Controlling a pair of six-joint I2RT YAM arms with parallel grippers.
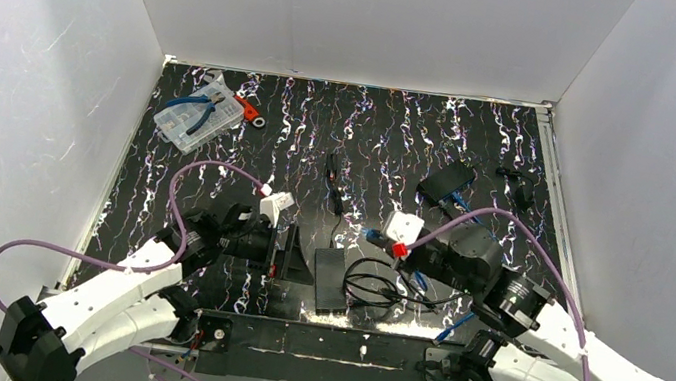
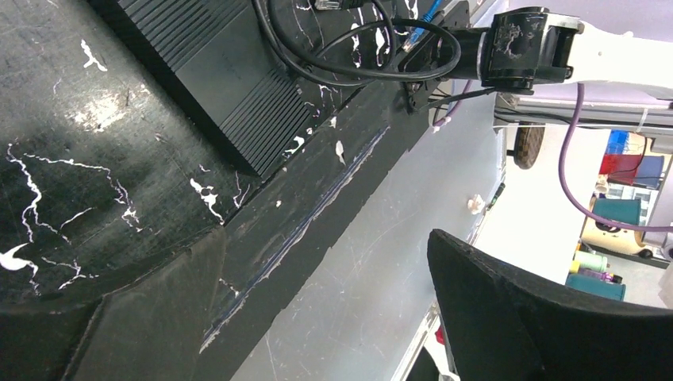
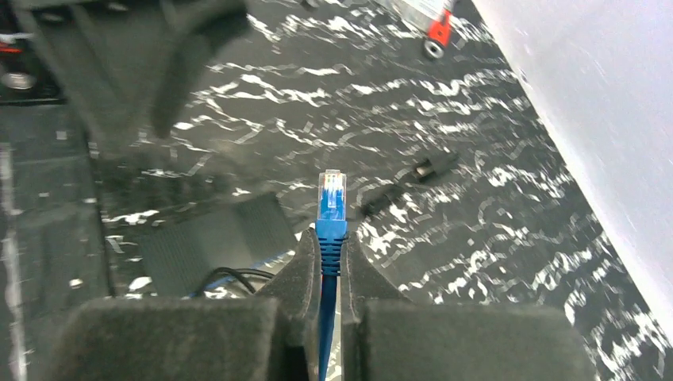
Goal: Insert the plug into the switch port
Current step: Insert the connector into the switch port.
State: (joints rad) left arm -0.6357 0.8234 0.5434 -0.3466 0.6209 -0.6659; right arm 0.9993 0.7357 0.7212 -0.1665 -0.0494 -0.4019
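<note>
A black mat [image 1: 423,133] veined with white covers the table inside a white-walled booth, and two white arms reach in from the near edge. Only the overhead view shows both arms together. The left gripper [image 1: 292,253] sits beside the left edge of a flat ribbed box [image 1: 331,280], its fingers spread wide and holding nothing. The right gripper [image 3: 329,254] comes in from the right. The left wrist view adds what the others miss: the box's ribbed side seen close, the table's front edge, and the room beyond it. The right wrist view alone shows the grip clearly, with the two fingers pressed together on the blue boot of the plug [image 3: 331,194]. Black cable loops [image 1: 380,288] lie against the box's right side. A second black device [image 1: 446,182] sits farther back on the right. A clear parts case [image 1: 193,118] with blue pliers rests at the far left, and small black connectors [image 3: 432,167] lie on the mat ahead of the plug. The plug is just past the box's far right corner. Its long axis runs straight out from the fingers, clear tip leading, pointing leftward across the table, with its blue cable trailing back between the fingers.
</note>
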